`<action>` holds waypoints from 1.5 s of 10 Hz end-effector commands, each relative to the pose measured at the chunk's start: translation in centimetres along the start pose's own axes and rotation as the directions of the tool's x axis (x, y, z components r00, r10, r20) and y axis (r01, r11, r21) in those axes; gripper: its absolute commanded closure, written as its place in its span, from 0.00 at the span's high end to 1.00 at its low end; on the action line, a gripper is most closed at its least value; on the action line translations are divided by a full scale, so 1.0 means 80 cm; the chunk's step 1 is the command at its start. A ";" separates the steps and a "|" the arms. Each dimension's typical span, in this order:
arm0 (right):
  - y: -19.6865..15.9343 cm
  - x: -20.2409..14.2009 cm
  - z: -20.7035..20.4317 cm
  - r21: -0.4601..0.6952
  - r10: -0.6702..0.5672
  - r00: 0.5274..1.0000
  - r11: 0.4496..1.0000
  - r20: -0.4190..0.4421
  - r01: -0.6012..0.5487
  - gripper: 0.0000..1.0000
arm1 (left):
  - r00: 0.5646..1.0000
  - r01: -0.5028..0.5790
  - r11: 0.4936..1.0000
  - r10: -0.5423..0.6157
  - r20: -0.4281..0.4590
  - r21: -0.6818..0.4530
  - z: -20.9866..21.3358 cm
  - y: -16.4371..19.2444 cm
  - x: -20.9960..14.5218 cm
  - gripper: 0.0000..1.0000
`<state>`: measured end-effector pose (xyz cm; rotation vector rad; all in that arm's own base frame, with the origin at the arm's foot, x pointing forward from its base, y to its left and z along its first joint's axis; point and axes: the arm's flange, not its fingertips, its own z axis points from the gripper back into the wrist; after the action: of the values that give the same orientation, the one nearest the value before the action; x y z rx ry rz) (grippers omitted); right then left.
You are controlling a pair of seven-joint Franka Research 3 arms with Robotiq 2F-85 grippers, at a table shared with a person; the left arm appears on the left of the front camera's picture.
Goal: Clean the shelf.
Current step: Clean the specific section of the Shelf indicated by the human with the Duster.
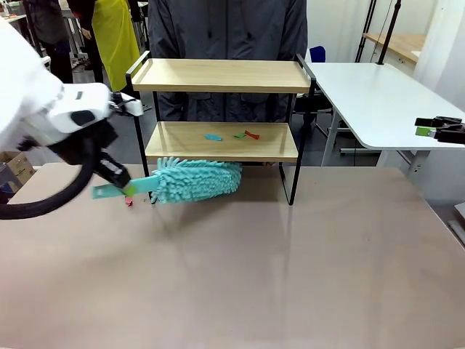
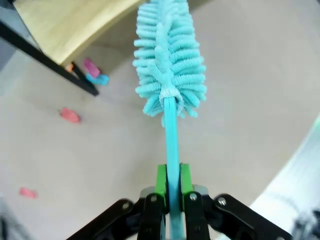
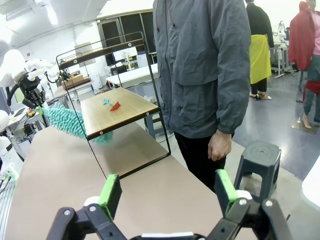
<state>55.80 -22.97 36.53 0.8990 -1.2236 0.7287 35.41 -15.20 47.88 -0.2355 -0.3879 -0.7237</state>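
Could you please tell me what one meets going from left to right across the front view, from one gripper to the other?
The left gripper → the teal duster it holds, under the shelf → the red scrap on the lower board → the shelf's front right leg → the open right gripper.

The tan table (image 1: 305, 276) carries the shelf (image 1: 221, 76) at its 12 o'clock side, upright on thin black legs. On the shelf's lower board (image 1: 182, 142) lie a blue scrap (image 1: 213, 137), a green scrap (image 1: 239, 135) and a red scrap (image 1: 252, 134), close together around the board's middle. Under that board, at about 11 o'clock above the table, a fluffy teal duster (image 1: 197, 180) is held in the left gripper. A small pink scrap (image 1: 129, 201) lies at 10 o'clock.
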 end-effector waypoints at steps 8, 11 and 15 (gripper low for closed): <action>0.002 0.004 -0.002 -0.001 0.005 1.000 1.000 0.003 -0.005 1.00 | 0.793 0.547 0.833 -0.487 -0.365 0.077 0.169 0.002 0.014 0.13; 0.002 0.004 -0.002 -0.001 0.005 1.000 1.000 0.003 -0.005 1.00 | 0.805 0.533 0.843 -0.476 -0.354 0.078 0.168 -0.008 0.016 0.13; 0.002 0.004 -0.002 -0.001 0.005 1.000 1.000 0.003 -0.005 1.00 | 0.805 0.533 0.843 -0.476 -0.354 0.078 0.168 -0.008 0.016 0.13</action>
<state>55.80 -22.98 36.53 0.8989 -1.2236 0.7285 32.30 -12.13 60.53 0.1677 -0.1729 -1.2367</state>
